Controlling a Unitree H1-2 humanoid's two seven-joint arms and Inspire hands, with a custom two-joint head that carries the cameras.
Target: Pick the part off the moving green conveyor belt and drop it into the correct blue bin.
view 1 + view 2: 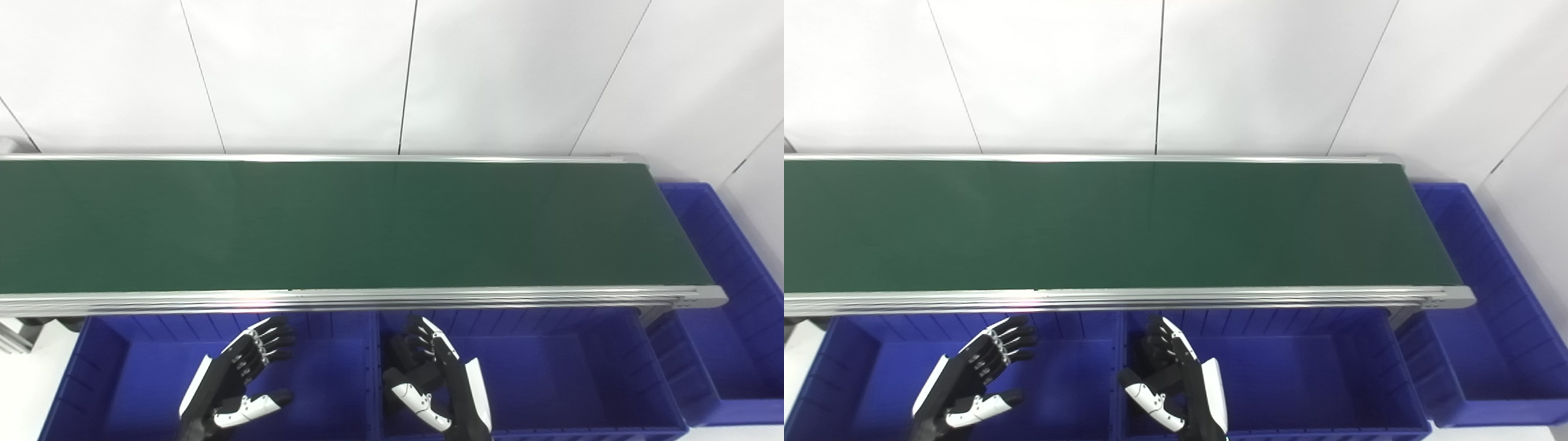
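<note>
- Left eye view: showing a green conveyor belt (343,223) running bare from the left edge to its right end, with no part anywhere on it.
- Judging the task as barely begun: nothing picked, nothing dropped, every step lying ahead; waiting for a part looking like the step in hand.
- Hovering below the belt's near rail: the left hand (239,380) over the left blue bin (92,367), fingers (269,340) spread apart and holding nothing.
- Hovering beside it: the right hand (438,383) just over the divide into the middle blue bin (582,380), fingers (419,334) loosely apart, likewise holding nothing.
- Sitting past the belt's right end: a third blue bin (735,306), showing nothing inside on the visible part.
- Right eye view: repeating the same scene, the green conveyor belt (1102,223) again carrying nothing.
- Pointing toward the belt with palms half turned inward: the left hand (971,383) and the right hand (1179,386), both unclenched, both short of the near rail.
- Failing to place the part relative to the fingers, since neither view is showing it; not telling which bin is the correct one either.
- Guessing at the risk ahead: timing the reach over the rail onto a moving surface.
</note>
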